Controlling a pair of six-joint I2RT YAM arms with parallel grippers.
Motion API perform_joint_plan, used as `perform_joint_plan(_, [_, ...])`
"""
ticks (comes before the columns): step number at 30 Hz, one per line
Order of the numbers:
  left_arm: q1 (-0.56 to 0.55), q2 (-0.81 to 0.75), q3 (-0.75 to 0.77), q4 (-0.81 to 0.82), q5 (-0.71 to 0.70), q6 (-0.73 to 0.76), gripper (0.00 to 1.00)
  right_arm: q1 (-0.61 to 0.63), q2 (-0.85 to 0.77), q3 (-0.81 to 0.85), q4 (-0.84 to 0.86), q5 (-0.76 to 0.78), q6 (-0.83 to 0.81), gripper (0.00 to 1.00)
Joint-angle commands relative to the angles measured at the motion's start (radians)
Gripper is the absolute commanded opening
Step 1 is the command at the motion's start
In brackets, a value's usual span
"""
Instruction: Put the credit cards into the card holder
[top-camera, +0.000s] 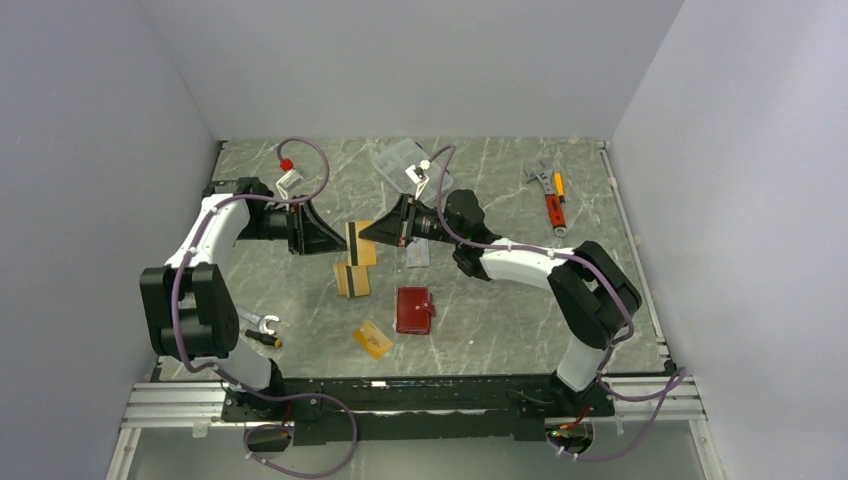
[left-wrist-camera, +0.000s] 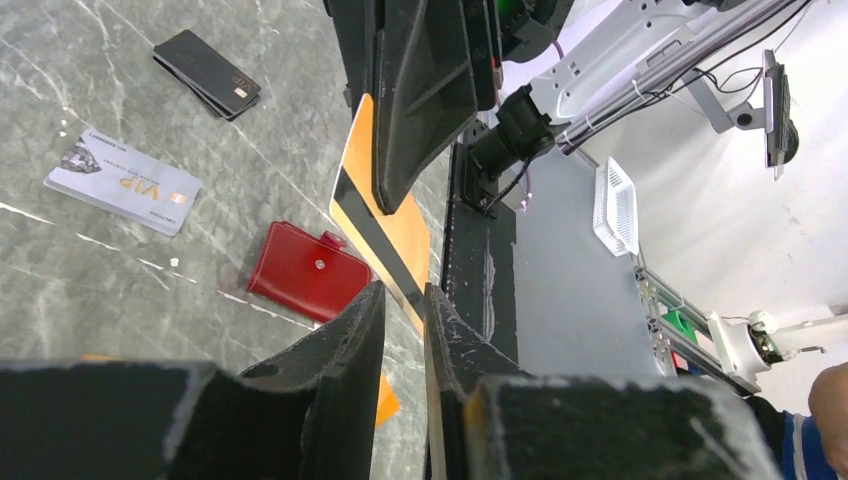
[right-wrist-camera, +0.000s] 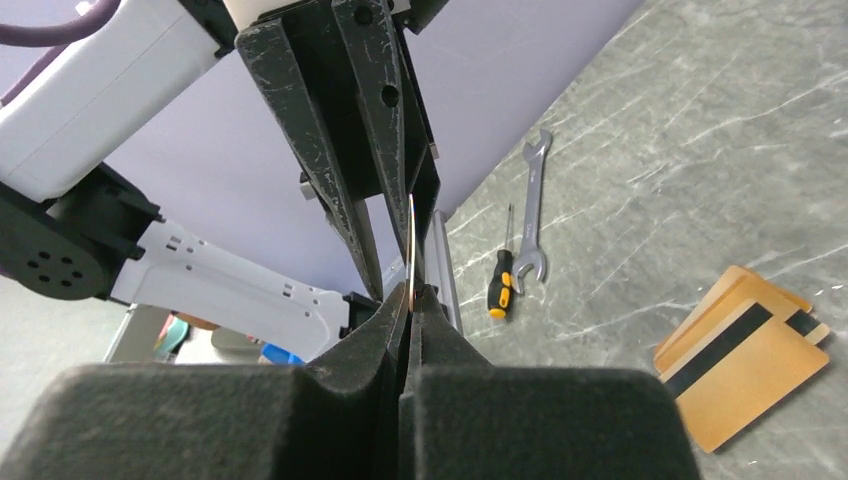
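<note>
An orange credit card with a black stripe (top-camera: 360, 243) hangs in the air between my two grippers. My right gripper (right-wrist-camera: 410, 295) is shut on one end of it; the card (right-wrist-camera: 411, 235) shows edge-on there. My left gripper (left-wrist-camera: 403, 292) is open, its fingers a little apart on either side of the card's (left-wrist-camera: 400, 235) other end. The red card holder (top-camera: 414, 310) lies closed on the table in front of them, also visible from the left wrist (left-wrist-camera: 308, 270). More orange cards (top-camera: 352, 278) lie below the grippers, one more (top-camera: 373, 339) nearer me. A silver card (left-wrist-camera: 122, 181) lies flat.
A dark flat piece (left-wrist-camera: 207, 72), card or wallet I cannot tell, lies past the silver card. A wrench (top-camera: 262, 322) and a screwdriver (right-wrist-camera: 502, 280) lie by the left arm's base. Red-handled tools (top-camera: 552, 200) and a clear plastic pack (top-camera: 400, 158) sit at the back.
</note>
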Motion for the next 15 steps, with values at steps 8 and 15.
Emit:
perform_joint_plan(8, [0.002,-0.105,0.024,-0.29,0.183,0.336,0.35,0.021,-0.105,-0.005,-0.184,0.006,-0.106,0.0])
perform_joint_plan(15, [0.004,-0.131,0.089,-0.21,-0.011,0.231,0.63,0.01,-0.273,-0.029,-0.675,0.13,-0.306,0.0])
